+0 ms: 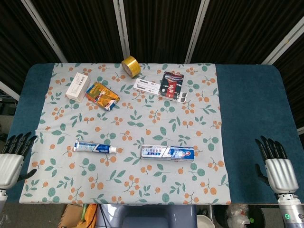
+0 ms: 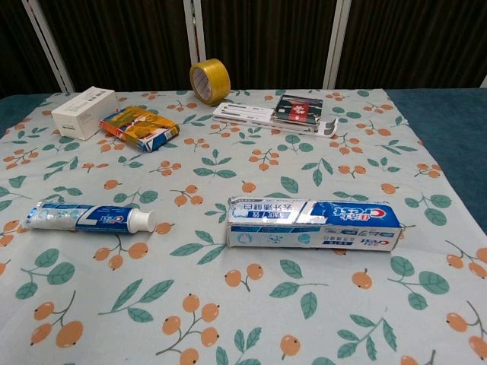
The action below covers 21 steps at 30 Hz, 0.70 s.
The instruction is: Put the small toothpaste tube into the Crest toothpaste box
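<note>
The tube (image 1: 95,147) lay flat on the flowered cloth (image 1: 142,123) toward the robot's left, its white cap pointing at the box (image 1: 168,152), which lay a short way to the right on the same line. In the chest view the tube (image 2: 87,218) and box (image 2: 313,224) sat apart, with bare cloth between them, and the box's near-left end faced the cap. Whether that end flap was open could not be told.

Both hands rested at the desk's (image 1: 251,109) outer edges, well away from either thing. The left hand (image 1: 13,154) held nothing, its fingers extended and slightly apart; the right hand (image 1: 275,164) was likewise empty with fingers spread.

The step in hand appeared to be the first reach. It would likely go best if the left hand took the tube near its middle or crimped tail, leaving the cap end free to lead into the box, while the right hand steadied the box against sliding on the cloth. A soft tube may sag, so a level, straight feed would help.

The tape (image 1: 130,66), cartons and razor pack at the far side lay clear of the work.
</note>
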{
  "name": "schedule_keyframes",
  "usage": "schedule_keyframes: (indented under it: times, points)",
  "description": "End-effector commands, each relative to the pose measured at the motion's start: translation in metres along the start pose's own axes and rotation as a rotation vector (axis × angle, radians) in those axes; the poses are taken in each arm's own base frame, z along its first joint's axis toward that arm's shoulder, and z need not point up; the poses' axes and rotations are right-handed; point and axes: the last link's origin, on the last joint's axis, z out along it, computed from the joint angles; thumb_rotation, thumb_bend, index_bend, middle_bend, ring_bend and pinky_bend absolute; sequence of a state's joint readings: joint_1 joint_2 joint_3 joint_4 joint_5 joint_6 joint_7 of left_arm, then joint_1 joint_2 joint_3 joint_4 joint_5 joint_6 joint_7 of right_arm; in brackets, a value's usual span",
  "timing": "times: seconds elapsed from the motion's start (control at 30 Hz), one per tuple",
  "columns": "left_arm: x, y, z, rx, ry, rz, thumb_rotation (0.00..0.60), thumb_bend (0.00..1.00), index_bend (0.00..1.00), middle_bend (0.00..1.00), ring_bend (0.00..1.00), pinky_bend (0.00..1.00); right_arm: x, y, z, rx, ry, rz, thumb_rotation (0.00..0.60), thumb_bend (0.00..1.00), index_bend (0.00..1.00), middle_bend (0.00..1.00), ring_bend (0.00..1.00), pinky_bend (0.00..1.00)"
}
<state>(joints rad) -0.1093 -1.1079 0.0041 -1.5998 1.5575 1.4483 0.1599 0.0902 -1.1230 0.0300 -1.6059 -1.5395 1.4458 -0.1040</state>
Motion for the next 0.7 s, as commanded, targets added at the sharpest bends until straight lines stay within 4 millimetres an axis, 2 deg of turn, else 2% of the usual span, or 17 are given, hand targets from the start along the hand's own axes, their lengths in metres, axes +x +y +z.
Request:
schedule_keyframes:
  times: [0.03,0.7]
  points:
    - [0.0009,-0.0002,0.0009,0.005,-0.007,0.001,0.600,0.04,0.00,0.00,0.00,0.02,-0.0003,-0.0008,0.0008,0.000,-0.006,0.000,0.600,0.47,0.00,0.00,0.00,0.07]
    - [0.0012,-0.0002,0.0018,0.013,-0.029,-0.008,0.600,0.03,0.00,0.00,0.00,0.02,-0.0015,-0.0002,-0.0003,-0.015,-0.044,0.025,0.600,0.47,0.00,0.00,0.00,0.07]
